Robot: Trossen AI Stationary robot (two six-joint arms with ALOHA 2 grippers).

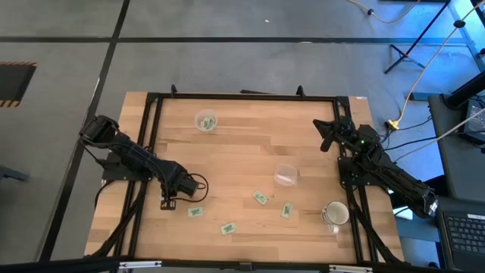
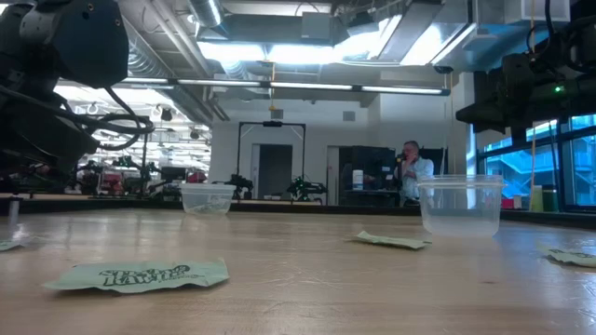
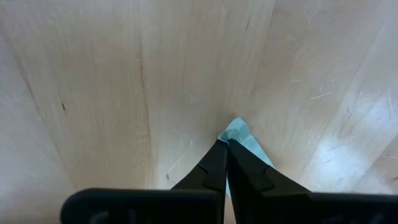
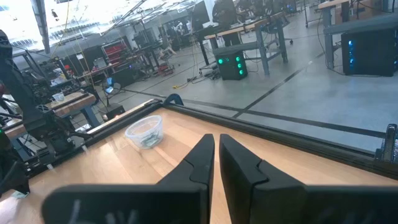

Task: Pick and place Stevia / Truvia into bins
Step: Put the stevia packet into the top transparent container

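Note:
My left gripper (image 1: 167, 202) stands low over the table's near left part, shut on a pale green Stevia packet (image 3: 241, 133). Several more green packets lie flat on the wood: (image 1: 195, 211), (image 1: 227, 227), (image 1: 261, 198), (image 1: 286, 210); the low view shows one close up (image 2: 140, 274). One clear cup (image 1: 205, 121) stands toward the far edge with green packets inside, also seen in the right wrist view (image 4: 144, 132). The other clear cup (image 1: 286, 175) stands right of centre (image 2: 461, 205). My right gripper (image 4: 216, 155) waits shut, raised over the far right part (image 1: 326, 141). My left gripper pinches the packet between its two fingertips (image 3: 219, 155), coming from above and pointing down at the table. One corner of the packet (image 3: 238, 126) pokes out past the tips, and the rest runs back behind one finger (image 3: 260, 155). Whether it is off the wood I cannot tell.
A white mug with a handle (image 1: 334, 214) stands near the right near corner. A black frame (image 1: 242, 96) runs around the tabletop. Bare wood lies between the two cups. A person sits far off in the room behind (image 2: 413, 172).

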